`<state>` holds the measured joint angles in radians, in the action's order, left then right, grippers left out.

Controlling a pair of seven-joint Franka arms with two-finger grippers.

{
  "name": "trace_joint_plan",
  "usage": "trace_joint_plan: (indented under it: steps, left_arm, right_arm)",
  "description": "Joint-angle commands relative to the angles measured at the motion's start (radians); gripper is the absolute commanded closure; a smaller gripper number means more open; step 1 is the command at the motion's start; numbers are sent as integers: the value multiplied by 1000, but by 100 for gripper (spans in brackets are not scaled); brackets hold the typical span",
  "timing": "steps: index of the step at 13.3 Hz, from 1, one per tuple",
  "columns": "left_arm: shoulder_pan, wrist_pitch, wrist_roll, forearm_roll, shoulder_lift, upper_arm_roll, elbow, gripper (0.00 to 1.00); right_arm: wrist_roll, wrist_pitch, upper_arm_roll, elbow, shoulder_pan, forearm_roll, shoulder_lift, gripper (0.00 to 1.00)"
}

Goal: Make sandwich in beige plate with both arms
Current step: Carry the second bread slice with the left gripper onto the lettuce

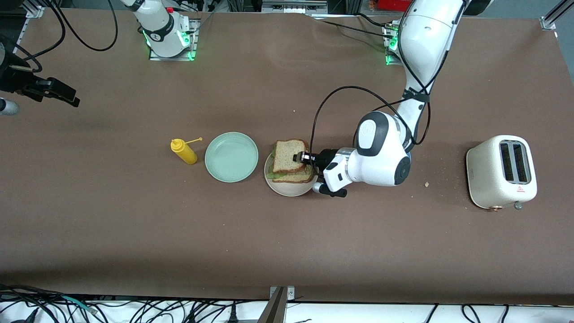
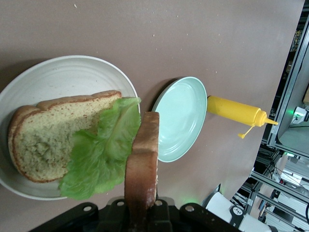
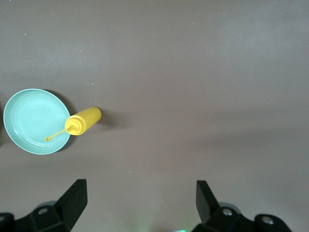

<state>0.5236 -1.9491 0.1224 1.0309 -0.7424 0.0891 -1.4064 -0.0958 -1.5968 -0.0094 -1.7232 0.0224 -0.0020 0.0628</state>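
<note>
Table (image 1: 134, 233) first: brown, wide, carrying everything. Reaching over its middle from the base at the top, left arm (image 1: 421, 54), bent low. Standing well apart at that arm's end of the table, white toaster (image 1: 501, 172). Lying just beside the beige plate (image 1: 289, 189), toward the right arm's end, green plate (image 1: 231, 157); next to that, yellow sauce bottle (image 1: 184, 151).

Step in hand, by judgement: laying the top slice (image 2: 142, 159) to close the sandwich. Left gripper (image 1: 309, 158) over the beige plate's edge, jaws clamped on that slice's crust, slice seen edge-on from the wrist. To do it well: level the slice, line its crusts up with the bottom slice (image 2: 43, 140), lower until resting on the lettuce (image 2: 104, 154), and only then release. Avoid dragging sideways, since the leaf looks loose and likely to slide. Pull away along the arm's own line, not across the plate.

Right gripper (image 3: 142, 203) waiting with jaws spread wide and empty over bare table near the right arm's end; probably the dark shape at the front view's edge, though hard to be sure.

Sandwich itself: in the beige plate, tan bread with brown crust below, ruffled green leaf overhanging one side, top slice over them and sitting slightly askew.
</note>
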Motion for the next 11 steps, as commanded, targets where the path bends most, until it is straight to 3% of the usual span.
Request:
trace_joint_plan:
  steps: [1,8,9,11]
  left_arm:
    - [42,-37,-9,48,-40,14,30,100]
    - [38,-67,5,37,-80,15,17,100]
    - [36,-68,5,35,-86,15,14,96]
    - [35,-68,8,32,-101,18,12,62]
  right_arm:
    - [19,21,-4,33,-1,10,-14,0]
    - [21,21,-4,33,1,11,-15,0]
    - [21,21,-4,33,1,10,-15,0]
    - [21,21,-4,33,-1,10,-15,0]
